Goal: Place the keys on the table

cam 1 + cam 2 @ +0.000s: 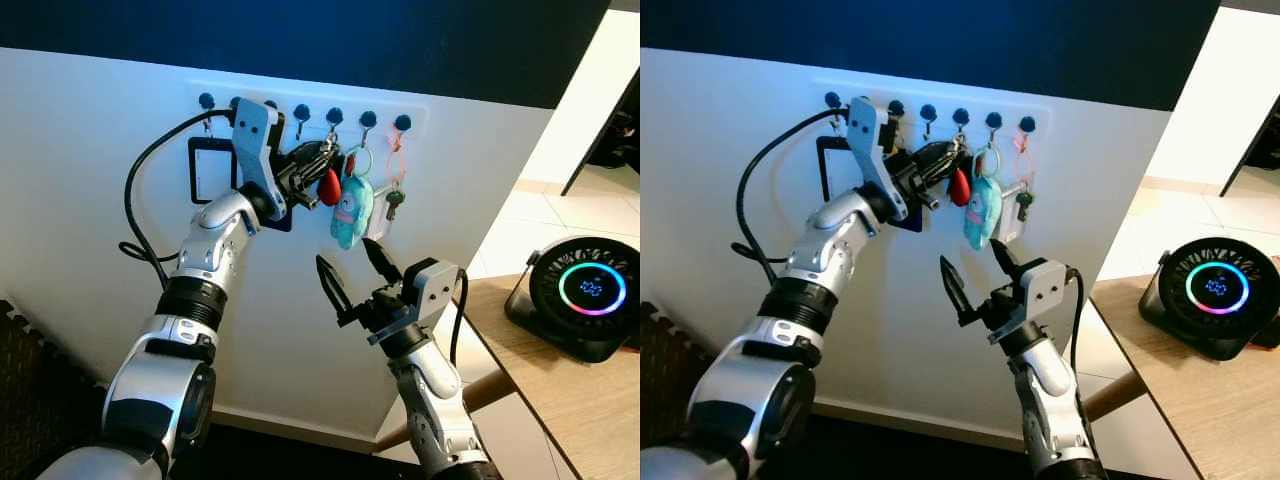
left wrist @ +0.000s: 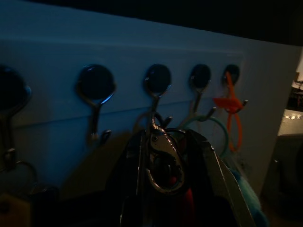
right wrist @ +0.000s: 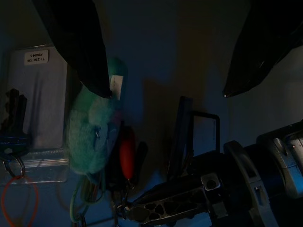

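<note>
Reaching up to the white wall-mounted hook rail with black round knobs (image 1: 310,108), your left pincer (image 1: 322,160) sits at 11 o'clock in the head view, fingers narrow and pinched on the silver metal carabiner clip (image 2: 161,163) of the keys with the red teardrop fob (image 1: 329,186). That bunch still hangs on its hook, up on the wall, well apart from the light wooden surface (image 1: 570,390) at 4 o'clock.

Just beside the fob at its 3 o'clock hangs a teal plush toy keychain on a pale green ring (image 1: 352,210). Next over, a dark key on an orange loop (image 1: 394,200) hangs in front of a clear plastic card holder (image 3: 35,94). A black-framed badge holder (image 1: 212,168) hangs at 9 o'clock of your left pincer.

Your right pincer (image 1: 352,272) hovers below the plush at 6 o'clock, fingers spread wide, holding nothing, tips pointing up at the wall.

A black round fan with a glowing rainbow ring display (image 1: 585,292) stands on the surface at 3 o'clock.
</note>
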Motion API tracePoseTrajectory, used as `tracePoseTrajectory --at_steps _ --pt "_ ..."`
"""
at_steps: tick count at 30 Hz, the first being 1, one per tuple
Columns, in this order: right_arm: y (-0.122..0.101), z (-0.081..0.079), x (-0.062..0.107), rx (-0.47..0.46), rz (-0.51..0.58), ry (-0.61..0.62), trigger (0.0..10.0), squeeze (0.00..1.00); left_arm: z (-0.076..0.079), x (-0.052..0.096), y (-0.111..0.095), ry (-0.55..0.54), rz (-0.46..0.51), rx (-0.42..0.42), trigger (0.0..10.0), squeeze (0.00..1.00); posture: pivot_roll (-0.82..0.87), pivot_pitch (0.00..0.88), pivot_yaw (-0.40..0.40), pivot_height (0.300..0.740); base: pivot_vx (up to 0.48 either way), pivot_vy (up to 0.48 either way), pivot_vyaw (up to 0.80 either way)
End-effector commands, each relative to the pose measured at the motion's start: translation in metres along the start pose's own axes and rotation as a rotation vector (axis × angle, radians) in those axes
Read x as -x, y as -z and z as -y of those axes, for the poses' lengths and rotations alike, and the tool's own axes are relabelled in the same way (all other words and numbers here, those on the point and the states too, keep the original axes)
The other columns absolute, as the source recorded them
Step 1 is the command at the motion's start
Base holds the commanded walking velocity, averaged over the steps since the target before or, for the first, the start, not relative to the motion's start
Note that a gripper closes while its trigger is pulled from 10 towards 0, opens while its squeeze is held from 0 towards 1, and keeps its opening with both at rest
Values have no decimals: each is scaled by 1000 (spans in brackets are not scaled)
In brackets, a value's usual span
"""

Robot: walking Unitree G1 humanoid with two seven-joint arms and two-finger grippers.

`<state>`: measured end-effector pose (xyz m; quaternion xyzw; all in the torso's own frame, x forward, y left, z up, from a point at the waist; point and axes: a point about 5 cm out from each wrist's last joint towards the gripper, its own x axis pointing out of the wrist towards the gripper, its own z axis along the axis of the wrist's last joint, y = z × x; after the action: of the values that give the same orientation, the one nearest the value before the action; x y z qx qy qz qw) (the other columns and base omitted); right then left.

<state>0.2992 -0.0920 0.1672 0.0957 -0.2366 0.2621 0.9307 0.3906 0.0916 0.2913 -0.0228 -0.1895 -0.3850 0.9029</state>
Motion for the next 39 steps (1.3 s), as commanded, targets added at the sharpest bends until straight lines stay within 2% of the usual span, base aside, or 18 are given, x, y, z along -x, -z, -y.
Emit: tracePoseTrajectory --at_steps 1,12,28,29,30,31,34,35,39 --pt "-1 2 2 -4 2 13 10000 0 -3 -3 -10 -18 37 -9 10000 0 75 66 -52 740 0 0 0" --pt "1 3 4 -4 -9 12 10000 0 -8 4 1 -59 3 39 10000 0 74 65 -52 740 0 0 0" --pt "1 3 5 -4 -16 10 10000 0 1 11 18 -34 -44 49 10000 0 73 62 -54 740 0 0 0" --pt "1 3 5 -5 -15 10 10000 0 1 11 18 -31 -44 51 10000 490 75 65 -55 740 0 0 0" --pt "1 3 5 -5 -15 10 10000 0 1 11 18 -31 -44 51 10000 490 75 65 -55 740 0 0 0" --pt "1 3 5 -5 -15 10 10000 0 2 11 18 -31 -43 53 10000 1000 75 65 -55 740 0 0 0" --pt "1 3 5 -5 -15 11 10000 0 1 11 18 -35 -40 51 10000 1000 74 66 -54 740 0 0 0" --pt "1 3 5 -4 -15 12 10000 0 1 11 17 -36 -40 48 10000 0 74 66 -54 740 0 0 0" --pt "1 3 5 -4 -16 14 10000 0 1 11 15 -34 -35 45 10000 0 73 68 -53 740 0 0 0"
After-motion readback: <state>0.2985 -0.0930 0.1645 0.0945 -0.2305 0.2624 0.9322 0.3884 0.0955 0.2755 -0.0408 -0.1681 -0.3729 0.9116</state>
